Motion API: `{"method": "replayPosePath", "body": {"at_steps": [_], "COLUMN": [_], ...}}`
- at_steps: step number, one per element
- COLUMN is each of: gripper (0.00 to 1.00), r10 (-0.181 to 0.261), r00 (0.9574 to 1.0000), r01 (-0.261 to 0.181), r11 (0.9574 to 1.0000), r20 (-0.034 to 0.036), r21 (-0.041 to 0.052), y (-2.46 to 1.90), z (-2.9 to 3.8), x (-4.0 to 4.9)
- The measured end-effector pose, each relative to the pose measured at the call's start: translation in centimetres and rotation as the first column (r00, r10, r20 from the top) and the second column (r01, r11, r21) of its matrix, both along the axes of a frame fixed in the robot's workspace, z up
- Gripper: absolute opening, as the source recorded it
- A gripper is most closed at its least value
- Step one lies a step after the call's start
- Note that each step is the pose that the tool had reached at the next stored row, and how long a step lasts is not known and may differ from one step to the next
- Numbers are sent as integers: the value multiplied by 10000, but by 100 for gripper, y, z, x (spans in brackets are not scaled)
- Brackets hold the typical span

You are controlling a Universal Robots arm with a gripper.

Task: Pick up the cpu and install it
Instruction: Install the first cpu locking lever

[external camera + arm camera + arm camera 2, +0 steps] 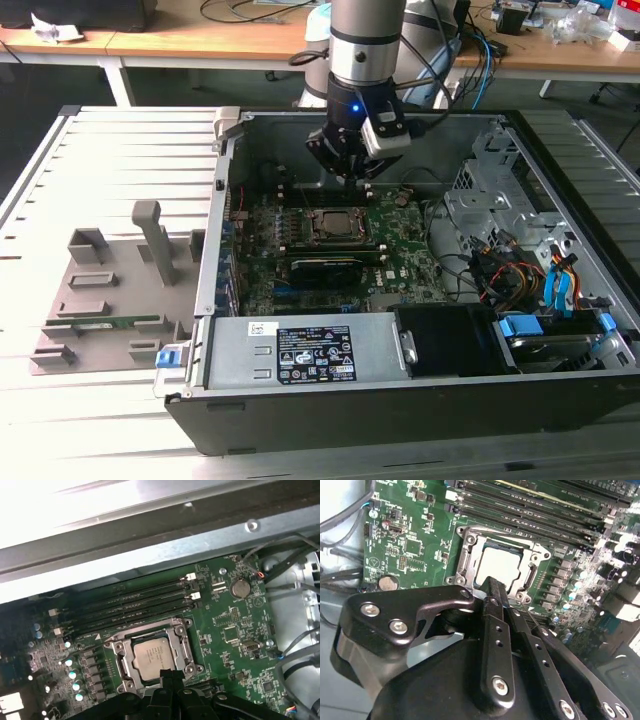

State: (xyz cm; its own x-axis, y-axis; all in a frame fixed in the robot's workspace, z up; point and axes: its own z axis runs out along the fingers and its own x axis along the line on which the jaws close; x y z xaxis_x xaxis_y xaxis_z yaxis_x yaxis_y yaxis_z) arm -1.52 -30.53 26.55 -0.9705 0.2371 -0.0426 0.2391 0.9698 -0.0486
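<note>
while the cpu (152, 659) sits in the socket frame (118, 655), claw (167, 672) closed — hovering close by

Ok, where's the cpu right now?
In both wrist views the cpu lies inside the socket frame on the green motherboard, next to the memory slots; the gripper hovers by the frame's edge.

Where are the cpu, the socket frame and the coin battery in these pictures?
cpu (154, 659): first wrist view, middle of its silvery top plate.
socket frame (123, 661): first wrist view, metal rim beside the cpu.
coin battery (240, 587): first wrist view, centre of its round face.
</note>
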Motion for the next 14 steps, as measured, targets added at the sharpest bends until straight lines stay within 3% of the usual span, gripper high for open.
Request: {"method": "replayPosePath", "body": {"at_steps": [6,10,14], "gripper": [11,11,11], "r10": [807,1350,2035], "r00": [9967,9908,9791], "r01": [-807,-1350,-2035], "r11": [9967,9908,9791], "r20": [0,0,0], "r21": [0,0,0], "y": [0,0,0], "z": [0,0,0], "x": [0,0,0]}}
